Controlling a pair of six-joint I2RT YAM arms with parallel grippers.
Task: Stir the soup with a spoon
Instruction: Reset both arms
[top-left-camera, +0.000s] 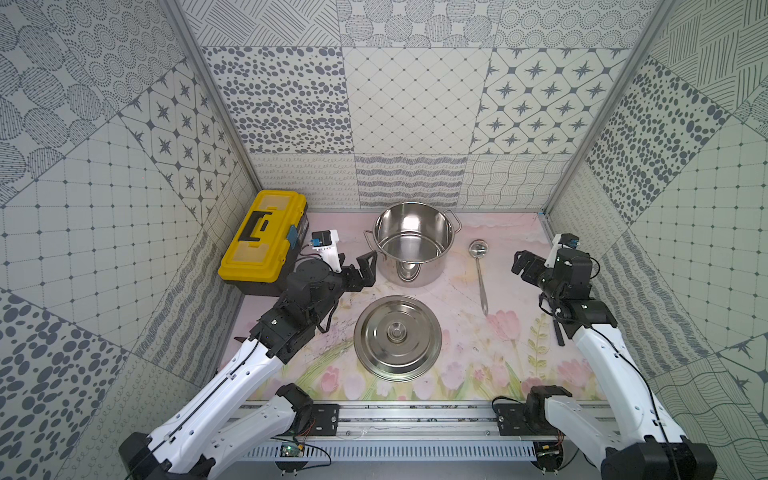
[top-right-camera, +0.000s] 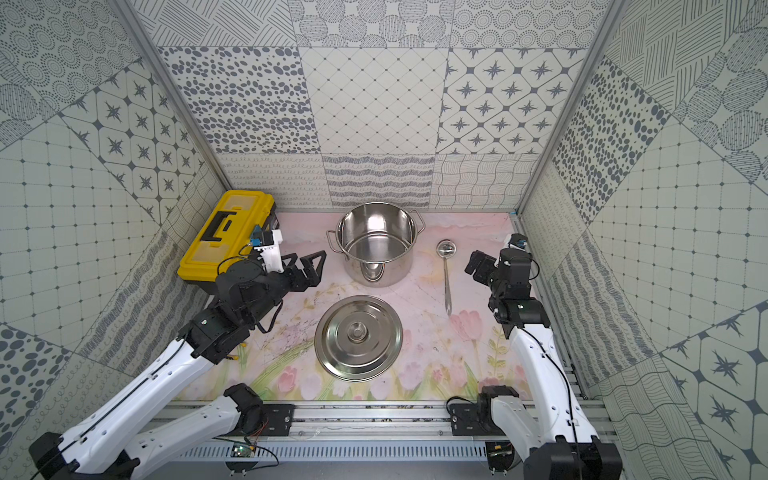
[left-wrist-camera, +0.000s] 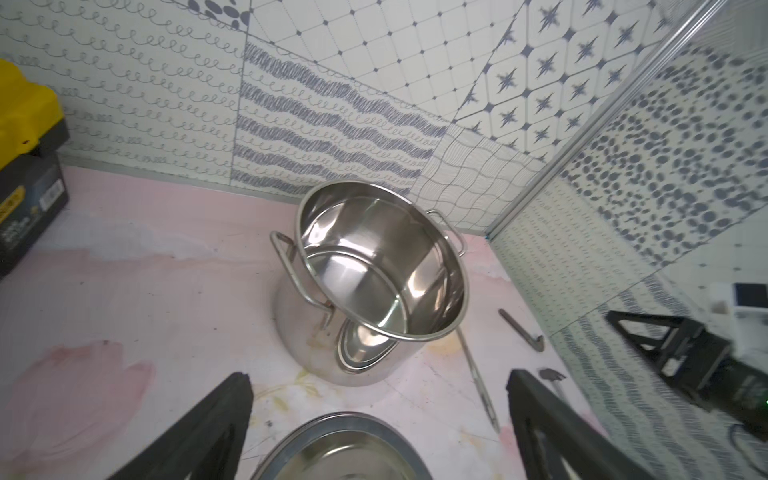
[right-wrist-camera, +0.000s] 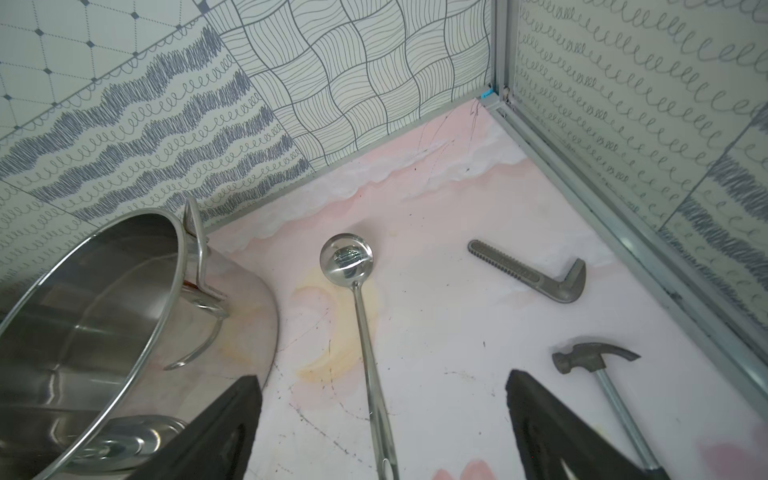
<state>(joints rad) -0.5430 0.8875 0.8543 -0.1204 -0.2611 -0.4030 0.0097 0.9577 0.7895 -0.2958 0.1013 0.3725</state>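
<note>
In both top views the spoon (top-left-camera: 481, 276) lies flat on the mat, between the uncovered pot (top-left-camera: 415, 272) and the right gripper (top-left-camera: 524, 266), clear of its fingertips. The lid (top-left-camera: 397, 337) lies off the pot. The left gripper (top-left-camera: 363, 266) hangs just beside the pot wall, spread wide and empty.

In the left wrist view, that arm's fingers (left-wrist-camera: 208, 432) frame the pot ahead; no soup shows inside.

In the right wrist view, the fingers (right-wrist-camera: 216, 432) stand wide apart and hold nothing. The spoon's handle runs down between them, its bowl ahead of the tips. A hammer (right-wrist-camera: 594, 359) lies outside the finger farther from the pot.

The step in hand looks like picking up the spoon. Next, the right gripper likely must drop to the mat and close squarely on the thin, slippery handle.
</note>
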